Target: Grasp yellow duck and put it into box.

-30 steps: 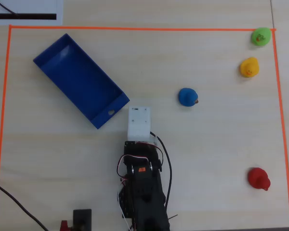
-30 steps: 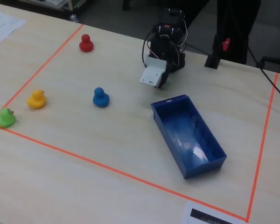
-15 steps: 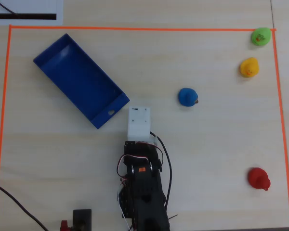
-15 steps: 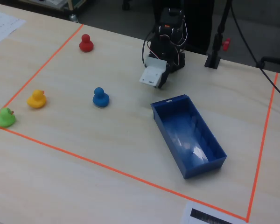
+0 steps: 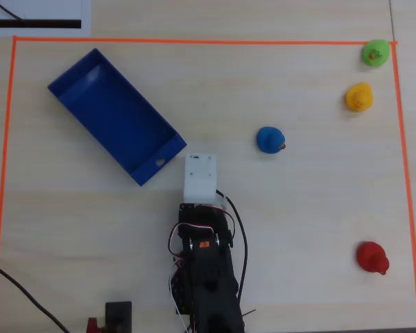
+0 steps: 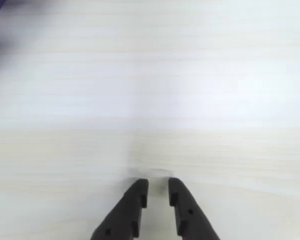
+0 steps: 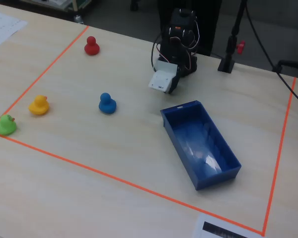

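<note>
The yellow duck (image 5: 358, 97) stands at the far right of the overhead view, just below a green duck; in the fixed view it (image 7: 38, 105) is at the left. The blue box (image 5: 114, 114) lies empty and slanted at the upper left, and at the lower right of the fixed view (image 7: 201, 144). My arm is folded back near its base, with the white wrist housing (image 5: 200, 177) next to the box's short end. My gripper (image 6: 157, 184) hangs over bare table with a narrow gap between its black fingers and nothing in it, far from the duck.
A green duck (image 5: 375, 53), a blue duck (image 5: 270, 139) and a red duck (image 5: 371, 257) stand on the table. Orange tape (image 5: 194, 41) frames the work area. Cables and a small black stand (image 5: 118, 313) sit by the arm's base.
</note>
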